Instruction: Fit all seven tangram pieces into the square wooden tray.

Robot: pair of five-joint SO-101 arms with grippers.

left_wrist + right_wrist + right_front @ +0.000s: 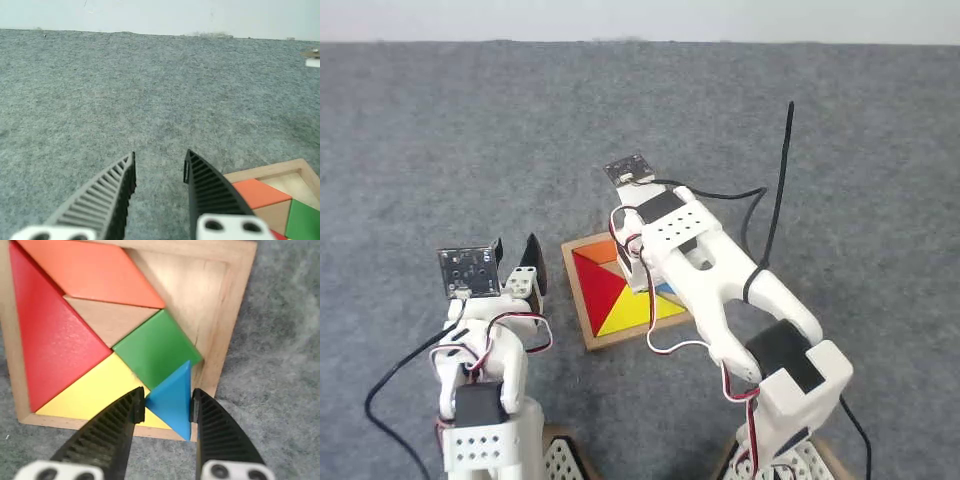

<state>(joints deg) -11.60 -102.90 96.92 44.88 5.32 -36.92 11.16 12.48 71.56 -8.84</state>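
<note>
I'm clamping the right gripper [168, 402] on the blue triangle [175, 390] at the rim of the tray [235, 315]; my left gripper [160, 155] is hovering beside the tray, fingers apart.

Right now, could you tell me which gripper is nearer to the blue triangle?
Right. The right gripper is shut on the blue triangle over the tray; the left gripper hangs open above the felt beside the tray, clear of the triangle.

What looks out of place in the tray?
The blue triangle, gripped in the right hand, overlaps the green square and yellow triangle and reaches over the rim of the tray, not seated flat.
</note>
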